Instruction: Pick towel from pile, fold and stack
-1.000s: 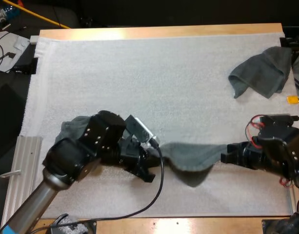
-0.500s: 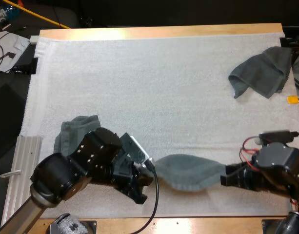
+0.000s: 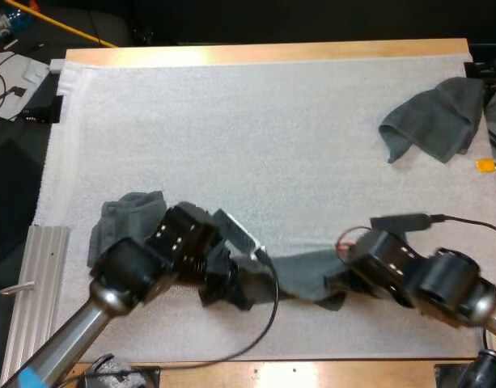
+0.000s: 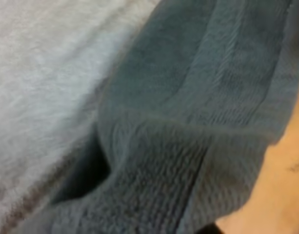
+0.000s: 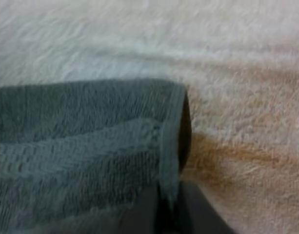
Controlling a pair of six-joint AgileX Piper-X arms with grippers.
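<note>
- Standing at the near side of the wooden table (image 3: 264,52), I see both arms low over the front part of the white mat (image 3: 256,137), drawn close towards each other.
- A dark grey-green towel (image 3: 300,273) sags in a bunched, slack heap between the two grippers, lying on the mat near its front edge.
- The right gripper (image 3: 335,284) is at the towel's right end. In its wrist view the black fingers (image 5: 203,219) are pinched on a hemmed corner of the cloth, which lies doubled over itself there.
- The left gripper (image 3: 249,283) is at the towel's left end. Its wrist view shows folds of ribbed cloth pressed up close, and the gripper holds the cloth.
- A second towel (image 3: 122,222) lies folded on the mat's left side, partly under the left arm.
- A crumpled towel (image 3: 432,121) sits at the mat's far right corner, well apart from both arms.
</note>
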